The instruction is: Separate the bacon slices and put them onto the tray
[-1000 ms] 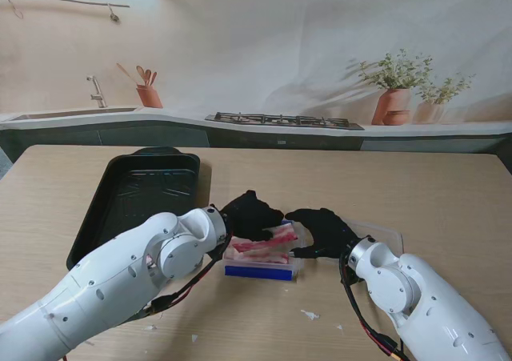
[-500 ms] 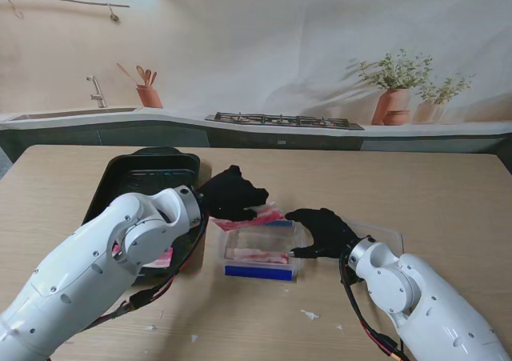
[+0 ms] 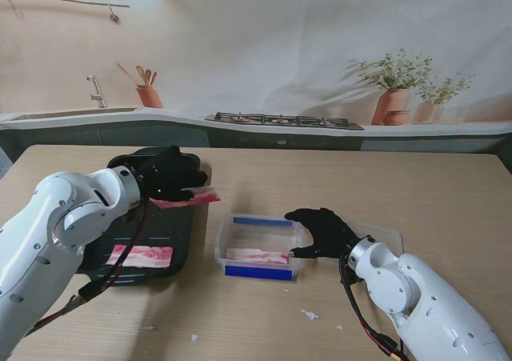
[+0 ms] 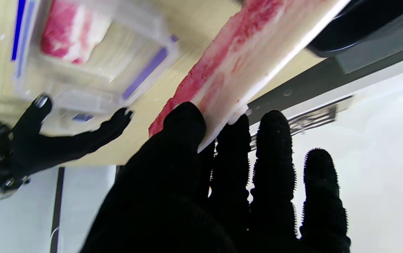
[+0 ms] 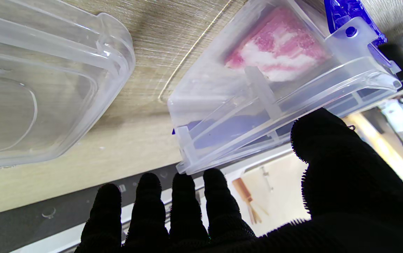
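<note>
My left hand is over the black tray, shut on a bacon slice that sticks out past the tray's right rim. The left wrist view shows this slice pinched between thumb and fingers. One slice lies flat in the tray's near end. A clear container with blue clips holds more bacon. My right hand rests against the container's right end, thumb on its rim and fingers apart; the bacon shows through the wall.
A clear lid lies on the table behind my right hand, also seen as the clear lid in the right wrist view. Small white scraps dot the wood near me. Counter, stove and plant pots stand far behind.
My left hand lifted a bacon slice out of the container and carried it left and away from me to above the tray. The right hand stayed at the container.
</note>
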